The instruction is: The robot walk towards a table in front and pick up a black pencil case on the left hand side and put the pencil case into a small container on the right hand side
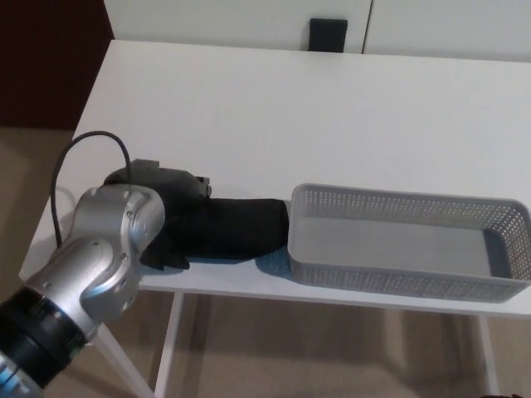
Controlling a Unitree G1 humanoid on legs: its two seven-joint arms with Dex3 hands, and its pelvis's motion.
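My left arm comes in from the lower left, and its silver wrist covers most of my black left hand [170, 189]. The hand sits on the left end of the black pencil case [241, 228] and is shut on it. The case stretches out to the right near the table's front edge. Its right end reaches the left wall of the grey perforated container [303, 249], and a bluish shadow lies beneath that end. The container holds nothing. My right hand does not show.
The white table [274, 108] extends far back to a white wall with a black socket plate [328, 35]. A black cable [83, 149] loops off my left wrist. The table's front edge runs just below the case and container, with brown floor beyond.
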